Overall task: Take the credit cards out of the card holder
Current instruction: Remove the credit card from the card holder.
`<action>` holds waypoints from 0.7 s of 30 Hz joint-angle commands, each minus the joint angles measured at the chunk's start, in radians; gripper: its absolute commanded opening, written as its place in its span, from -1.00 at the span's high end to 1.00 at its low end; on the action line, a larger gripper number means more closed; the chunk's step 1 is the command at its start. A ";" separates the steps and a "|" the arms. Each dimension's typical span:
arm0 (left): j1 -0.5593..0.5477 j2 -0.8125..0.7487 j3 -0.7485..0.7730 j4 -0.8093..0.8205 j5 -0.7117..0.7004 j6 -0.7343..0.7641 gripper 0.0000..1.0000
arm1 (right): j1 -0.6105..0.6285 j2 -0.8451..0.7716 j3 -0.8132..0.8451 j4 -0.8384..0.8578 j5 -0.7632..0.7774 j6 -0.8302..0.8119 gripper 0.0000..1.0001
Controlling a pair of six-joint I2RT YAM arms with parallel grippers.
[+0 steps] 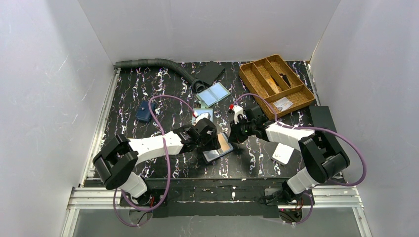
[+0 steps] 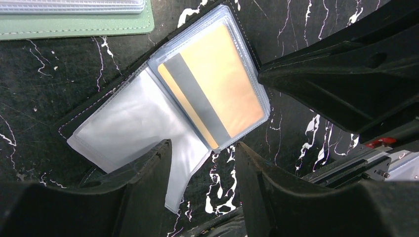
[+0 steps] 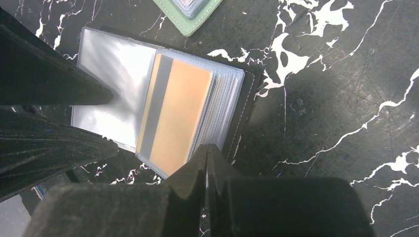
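The card holder (image 1: 215, 154) lies open on the black marbled table between both grippers. It has a dark stitched cover and clear sleeves (image 2: 133, 123). Its left pocket looks empty. Its right pocket holds the orange card (image 2: 217, 89) with a grey stripe, which also shows in the right wrist view (image 3: 175, 116). The blue and black-grey cards are not visible. My left gripper (image 2: 202, 165) is open over the holder's near edge, with one finger (image 2: 148, 182) over the empty sleeve. My right gripper (image 3: 206, 150) is shut at the edge of the sleeve stack (image 3: 225, 98), with a thin pale sliver between its jaws.
A green holder (image 2: 74, 27) lies just beyond the open one. A bifold with pale blue panels (image 1: 213, 94), a navy wallet (image 1: 144, 112), a wooden divided tray (image 1: 276, 81), a white square box (image 1: 284, 154), a grey hose (image 1: 158, 64) and a black box (image 1: 323, 118) are around.
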 commanded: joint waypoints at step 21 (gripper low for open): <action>0.044 0.016 -0.051 0.161 0.144 -0.001 -0.06 | 0.011 0.024 0.028 0.028 -0.084 0.009 0.83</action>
